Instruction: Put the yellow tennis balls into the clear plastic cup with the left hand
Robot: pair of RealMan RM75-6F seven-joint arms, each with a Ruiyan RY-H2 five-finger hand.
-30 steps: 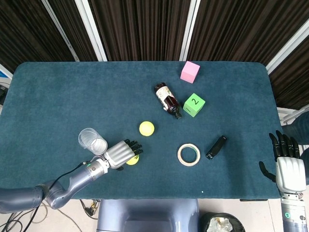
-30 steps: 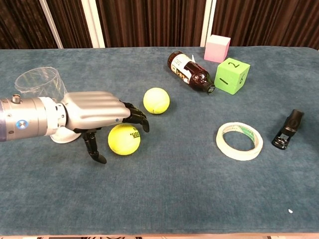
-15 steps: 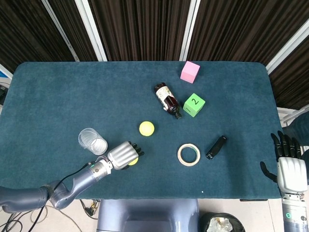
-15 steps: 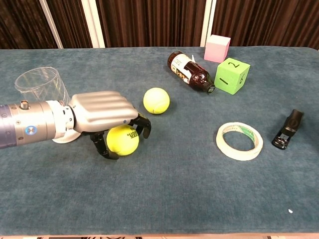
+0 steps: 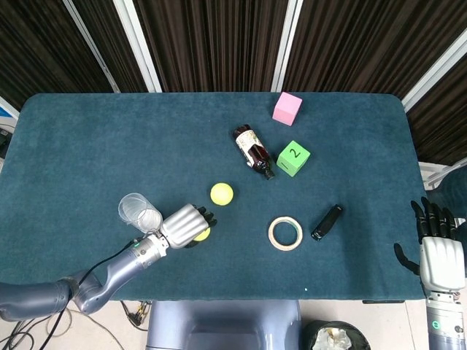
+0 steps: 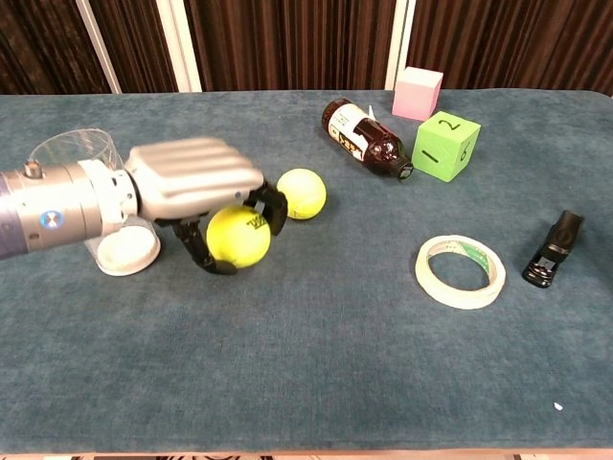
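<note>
Our silver-backed left hand curls its dark fingers around one fuzzy yellow tennis ball, apparently lifted clear, for carrying to the clear plastic cup just behind its wrist; the second yellow ball waits just beyond its fingertips.

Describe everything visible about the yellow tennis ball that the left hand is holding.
The yellow tennis ball is a round, fuzzy-looking ball with dark lettering on its upper side. The left hand grips it from above, dark fingers curled around its sides. It appears lifted just off the blue cloth, right of the clear plastic cup and near a second yellow ball.
</note>
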